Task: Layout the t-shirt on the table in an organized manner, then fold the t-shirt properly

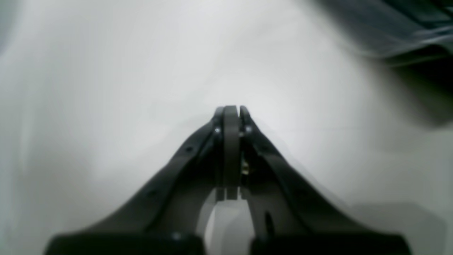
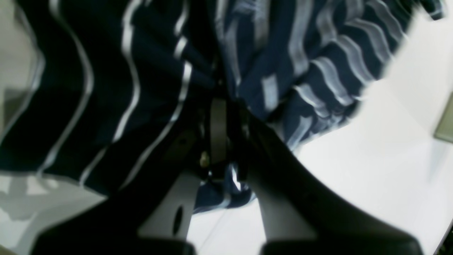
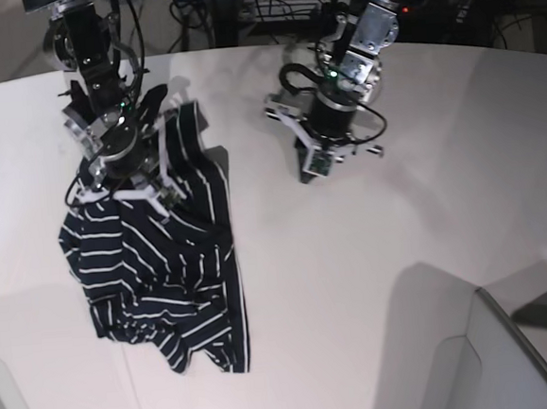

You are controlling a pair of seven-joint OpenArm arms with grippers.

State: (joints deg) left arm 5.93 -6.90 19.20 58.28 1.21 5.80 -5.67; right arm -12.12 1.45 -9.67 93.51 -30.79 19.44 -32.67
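Right gripper, left side of base frame: jaws closed on the t-shirt, which hangs bunched down onto the table. Left gripper, upper centre: jaws pressed together, holding nothing, over bare tabletop.

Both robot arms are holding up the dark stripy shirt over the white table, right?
Not quite. Only the right gripper holds the dark navy white-striped cloth t-shirt above the smooth off-white table. The left wrist view shows the left gripper with its jaws shut on nothing, away from the cloth.
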